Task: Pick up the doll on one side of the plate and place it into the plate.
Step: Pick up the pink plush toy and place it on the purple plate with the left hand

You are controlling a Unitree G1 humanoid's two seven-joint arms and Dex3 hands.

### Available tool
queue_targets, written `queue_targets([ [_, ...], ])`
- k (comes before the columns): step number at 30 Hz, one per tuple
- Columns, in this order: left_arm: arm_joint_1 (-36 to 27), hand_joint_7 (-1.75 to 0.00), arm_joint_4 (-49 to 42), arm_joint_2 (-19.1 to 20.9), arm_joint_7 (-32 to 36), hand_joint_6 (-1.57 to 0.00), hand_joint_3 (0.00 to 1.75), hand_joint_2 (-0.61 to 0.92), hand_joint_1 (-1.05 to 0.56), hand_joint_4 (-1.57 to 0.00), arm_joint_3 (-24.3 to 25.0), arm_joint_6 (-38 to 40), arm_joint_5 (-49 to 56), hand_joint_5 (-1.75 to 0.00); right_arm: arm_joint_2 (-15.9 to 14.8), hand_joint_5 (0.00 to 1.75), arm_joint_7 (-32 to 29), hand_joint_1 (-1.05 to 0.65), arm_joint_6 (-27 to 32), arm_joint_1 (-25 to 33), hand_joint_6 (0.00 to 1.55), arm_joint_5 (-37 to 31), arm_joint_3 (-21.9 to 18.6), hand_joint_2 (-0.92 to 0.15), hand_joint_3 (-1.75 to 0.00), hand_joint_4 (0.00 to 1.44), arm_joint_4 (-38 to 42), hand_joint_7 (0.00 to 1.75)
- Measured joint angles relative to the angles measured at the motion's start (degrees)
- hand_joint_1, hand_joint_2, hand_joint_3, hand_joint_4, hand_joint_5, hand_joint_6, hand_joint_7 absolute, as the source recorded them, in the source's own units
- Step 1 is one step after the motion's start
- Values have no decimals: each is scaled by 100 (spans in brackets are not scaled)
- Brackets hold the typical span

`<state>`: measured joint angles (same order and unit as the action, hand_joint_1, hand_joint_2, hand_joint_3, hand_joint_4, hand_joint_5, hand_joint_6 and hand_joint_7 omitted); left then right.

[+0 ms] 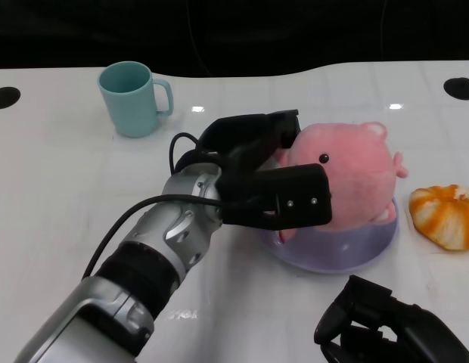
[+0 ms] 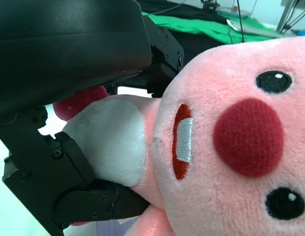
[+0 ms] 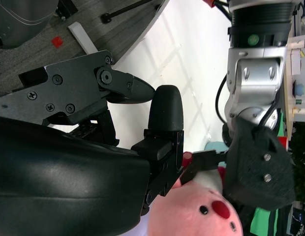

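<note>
A pink plush doll (image 1: 355, 170) with black eyes rests on the lavender plate (image 1: 333, 255) right of centre on the white table. My left hand (image 1: 257, 178) grips the doll from its left side, with one finger over its back and a broad pad against its front. The left wrist view shows the doll's face (image 2: 231, 137) up close, with black fingers (image 2: 59, 167) closed around its white belly. My right hand (image 1: 386, 325) hovers low at the near right, short of the plate, holding nothing. In the right wrist view its fingers (image 3: 165, 118) are closed together, with the doll (image 3: 201, 211) beyond them.
A teal mug (image 1: 132, 98) stands at the back left. An orange and white striped object (image 1: 446, 215) lies just right of the plate. Black round marks (image 1: 4, 97) (image 1: 460, 87) sit near the table's far corners.
</note>
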<state>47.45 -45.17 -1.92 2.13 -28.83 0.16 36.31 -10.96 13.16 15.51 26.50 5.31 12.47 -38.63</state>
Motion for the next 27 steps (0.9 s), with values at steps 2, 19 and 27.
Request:
queue_targets([
  [2,45,-173,-129,-66,0,-63,92,56,-21,-86,-8,52,10,-175,1,175,-11,-23,0,4,44,-20,48,-86,-63,65,-18,169],
  [19,53,0,-15,154,-872,-4,49,92,-82,0,-185,172,-11,-5,17,175,-32,-22,96,7,44,35,44,-85,-65,64,-73,169],
  [27,2,0,505,403,-840,0,58,92,-92,0,-352,-27,235,0,13,175,-23,-22,97,-5,44,78,2,-85,-65,64,-61,169],
])
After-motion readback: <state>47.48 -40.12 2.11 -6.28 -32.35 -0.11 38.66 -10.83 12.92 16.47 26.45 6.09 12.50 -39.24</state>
